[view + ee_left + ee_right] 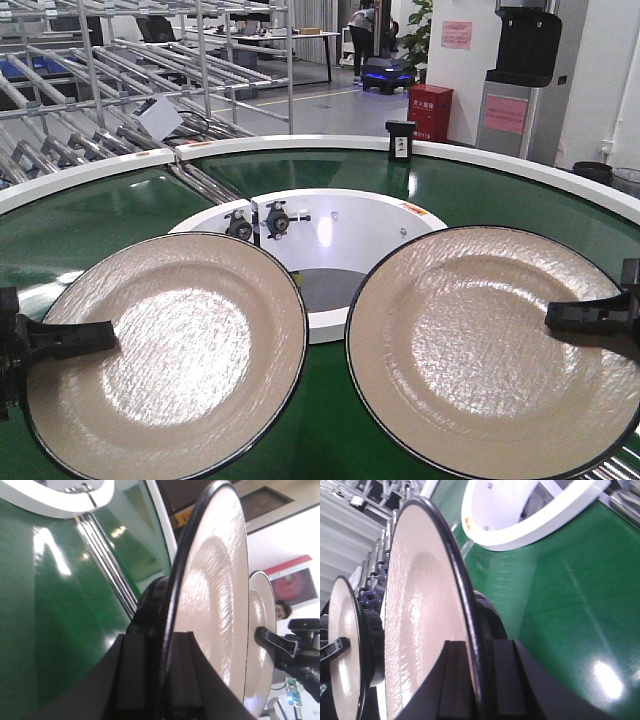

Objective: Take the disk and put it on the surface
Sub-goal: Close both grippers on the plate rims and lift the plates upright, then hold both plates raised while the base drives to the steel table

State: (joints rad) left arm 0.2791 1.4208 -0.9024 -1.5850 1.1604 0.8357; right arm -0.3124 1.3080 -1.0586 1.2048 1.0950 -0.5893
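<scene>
Nearest the lens hang two beige, shallow, black-rimmed round plates of glazed ceramic, the left disk [165, 355] and the right disk [490, 350]. Each is held over the glossy green conveyor belt [330, 440], in front of the white ring-shaped inner wall [325, 325]. The left gripper [162, 677] pinches the outer rim of the left disk, one black finger on each face. The right gripper [475, 677] clamps the right disk's outer rim the same way. Each hold takes only a short stretch of rim, so nearly all the weight hangs out beyond the fingers. On so slick a glaze, a quick swing or a sudden stop could likely make a disk pivot in the pinch or slide out and drop onto the belt. The inner rims of the two disks lie near each other, so an inward turn of either arm risks knocking them together. The dark desk where they belong shows in none of the views. The path there cannot be judged, and a tilted set-down could strike an edge first and chip it. Releasing too soon would leave a disk on the belt.
</scene>
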